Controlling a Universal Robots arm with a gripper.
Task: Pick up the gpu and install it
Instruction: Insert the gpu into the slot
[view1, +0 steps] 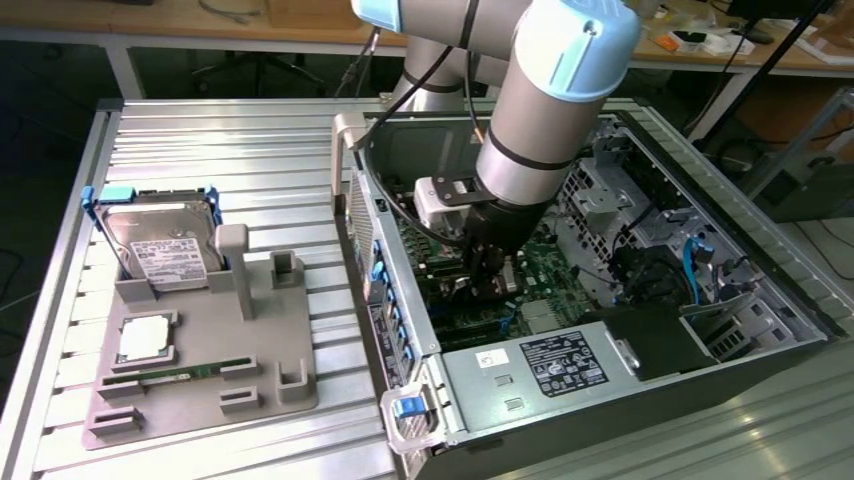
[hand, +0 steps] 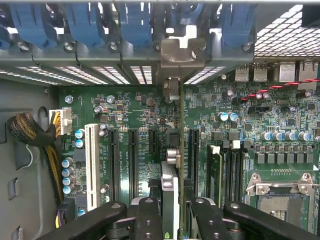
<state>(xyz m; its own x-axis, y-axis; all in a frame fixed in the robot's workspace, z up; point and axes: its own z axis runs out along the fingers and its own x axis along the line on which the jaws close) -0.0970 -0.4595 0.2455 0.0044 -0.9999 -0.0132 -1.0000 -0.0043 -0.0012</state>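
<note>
Bright, even overhead light washes the ribbed metal table (view1: 227, 150), and glare bleaches the arm's grey shell (view1: 554, 90). Inside the computer case (view1: 747, 330) shadows pool, perhaps hiding detail. Up close, the motherboard (hand: 135, 115) reads crisp while the perforated panel (hand: 287, 35) blows out white.

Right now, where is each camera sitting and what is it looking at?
Exterior view: high above, off the arm, looking down at the open grey computer case and the grey parts tray; the silver and blue robot arm reaches in.
Wrist view: on the wrist inside the case, facing the green motherboard; the black hand grips the thin dark gpu card edge-on.
Both see the motherboard and the hand.
</note>
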